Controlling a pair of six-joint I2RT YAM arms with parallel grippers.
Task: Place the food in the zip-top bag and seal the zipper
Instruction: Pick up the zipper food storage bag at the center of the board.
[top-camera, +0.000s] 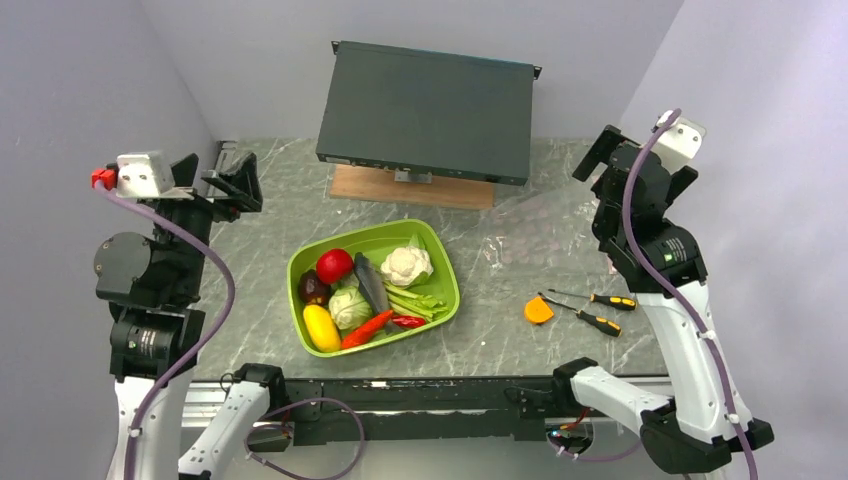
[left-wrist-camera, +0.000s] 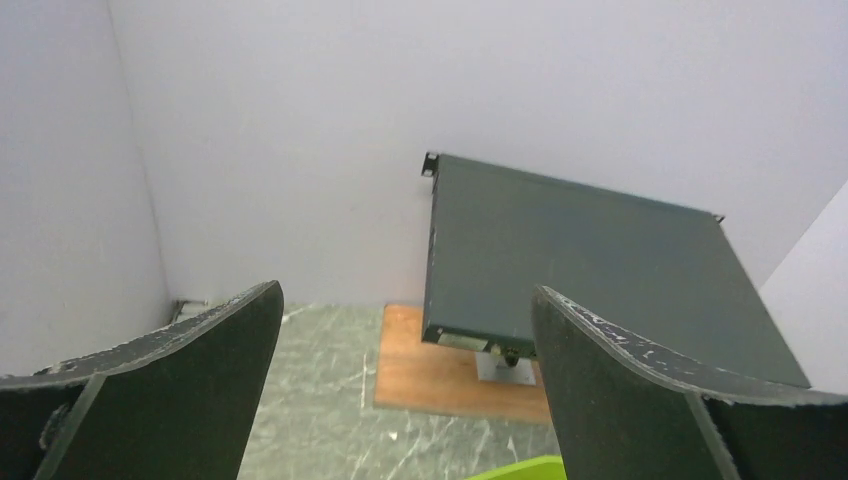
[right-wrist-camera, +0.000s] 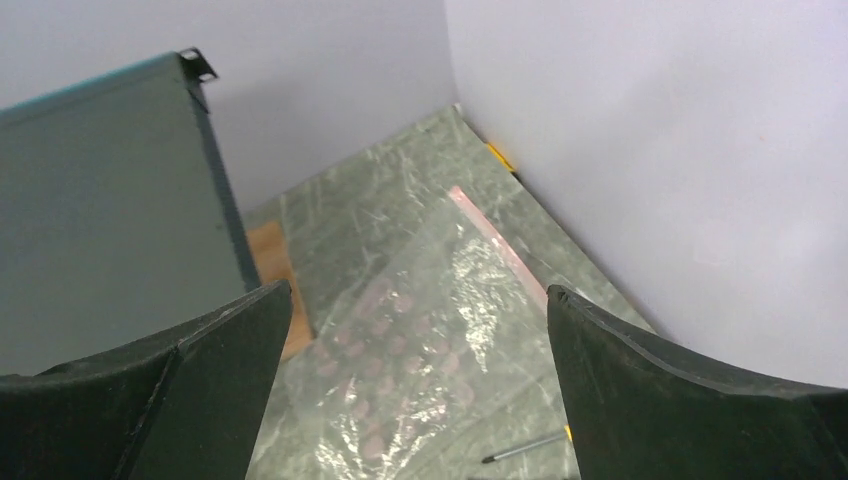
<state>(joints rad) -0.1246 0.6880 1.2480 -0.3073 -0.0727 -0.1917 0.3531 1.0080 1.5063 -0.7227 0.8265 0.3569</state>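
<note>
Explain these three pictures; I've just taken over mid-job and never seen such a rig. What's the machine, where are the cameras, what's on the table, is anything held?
Two robot arms are bolted at the near edge of a marbled table. The overhead picture looks down from above and behind them. The other two come from a camera on each wrist, so the dark wedges at the bottom are that arm's own jaws. The left gripper and the right gripper both stand wide open and hold nothing. On the table: a lime-green tray with the toy food in it, a flat clear zip-top bag to its right, two screwdrivers and a small orange piece nearer the arms, and a dark metal box on a wooden board at the back.
</note>
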